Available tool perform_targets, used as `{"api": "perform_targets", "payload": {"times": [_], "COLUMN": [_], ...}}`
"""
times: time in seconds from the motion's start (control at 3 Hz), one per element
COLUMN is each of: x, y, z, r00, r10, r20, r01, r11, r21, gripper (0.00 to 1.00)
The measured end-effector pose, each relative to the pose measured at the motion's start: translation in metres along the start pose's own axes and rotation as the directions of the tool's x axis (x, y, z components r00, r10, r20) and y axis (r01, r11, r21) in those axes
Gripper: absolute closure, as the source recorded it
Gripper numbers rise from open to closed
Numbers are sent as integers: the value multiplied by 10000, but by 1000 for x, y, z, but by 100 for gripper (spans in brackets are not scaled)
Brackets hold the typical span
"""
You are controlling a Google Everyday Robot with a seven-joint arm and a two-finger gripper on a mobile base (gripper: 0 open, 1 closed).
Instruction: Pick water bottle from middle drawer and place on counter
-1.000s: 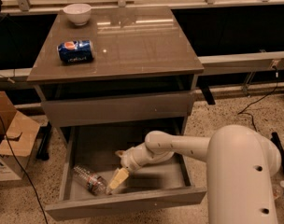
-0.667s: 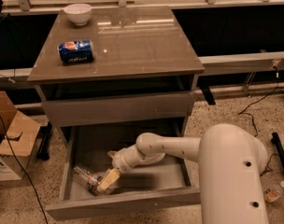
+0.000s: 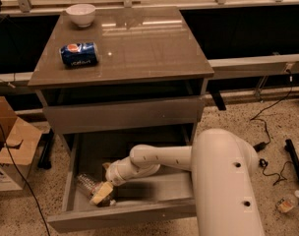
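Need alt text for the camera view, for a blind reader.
The robot's arm reaches into the open middle drawer, its gripper at the water bottle lying front left. On the counter above sit a blue soda can and a white bowl.

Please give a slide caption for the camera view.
Gripper at the water bottle in the open middle drawer, below the counter.

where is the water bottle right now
In the camera view, the water bottle lies on its side in the open middle drawer, near its front corner on the picture's left, with the gripper right at it.
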State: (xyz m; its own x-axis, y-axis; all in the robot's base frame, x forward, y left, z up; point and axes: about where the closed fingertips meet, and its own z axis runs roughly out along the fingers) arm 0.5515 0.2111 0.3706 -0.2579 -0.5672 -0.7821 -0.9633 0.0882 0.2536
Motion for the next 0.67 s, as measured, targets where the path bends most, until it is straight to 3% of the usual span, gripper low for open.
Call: {"api": "perform_targets", "payload": {"times": [0.67], "x": [-12], "y": [5], "z": [5], "r00": [9989], "r10": [-355], "r20": [-318], "r01": [372], "r11": [9978], "r21": [546], "gripper": [42]}}
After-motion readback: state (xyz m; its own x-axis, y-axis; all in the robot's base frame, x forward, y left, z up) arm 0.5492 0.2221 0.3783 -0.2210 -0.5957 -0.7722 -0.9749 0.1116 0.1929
